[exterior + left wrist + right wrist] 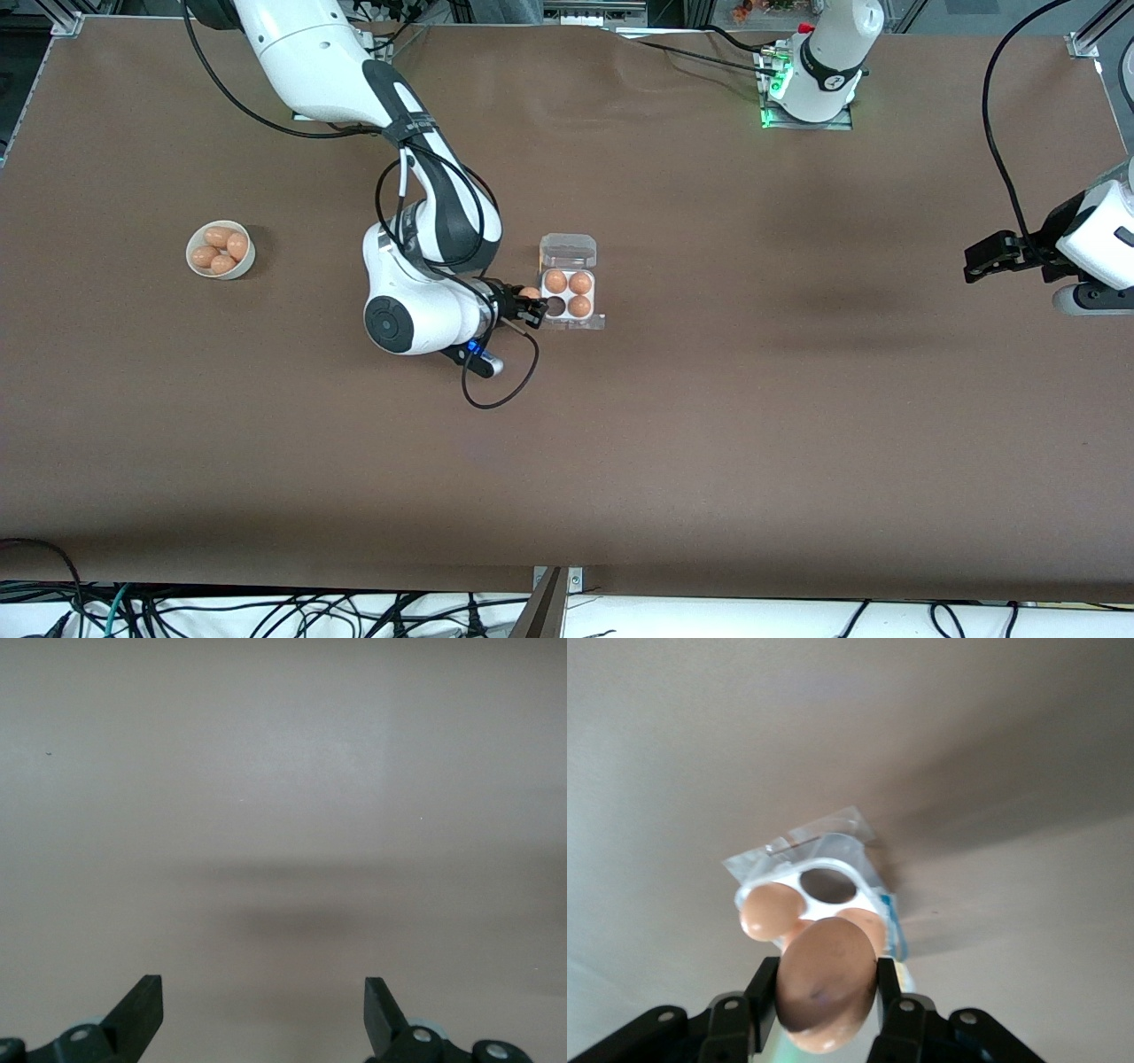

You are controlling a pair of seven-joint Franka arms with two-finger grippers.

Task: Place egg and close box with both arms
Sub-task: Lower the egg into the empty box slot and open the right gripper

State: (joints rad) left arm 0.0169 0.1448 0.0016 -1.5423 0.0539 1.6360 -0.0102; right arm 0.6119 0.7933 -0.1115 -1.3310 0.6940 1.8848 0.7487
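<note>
Egg [826, 981] gripped in right tool [532, 307] beside open box [570, 297] holding 3 eggs; left tool [264, 1014] waits, spread empty.

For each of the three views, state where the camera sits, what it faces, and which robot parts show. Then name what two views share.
Front view: high across the table, facing both bases; shows the right gripper beside the box, the bowl of eggs, and the waiting left gripper at the left arm's end.
Left wrist view: on the left wrist, facing bare table; open left gripper.
Right wrist view: on the right wrist, facing the box; right gripper holding the egg.
Shared: front and right wrist views show the box, lid open, with one cell unfilled.
</note>
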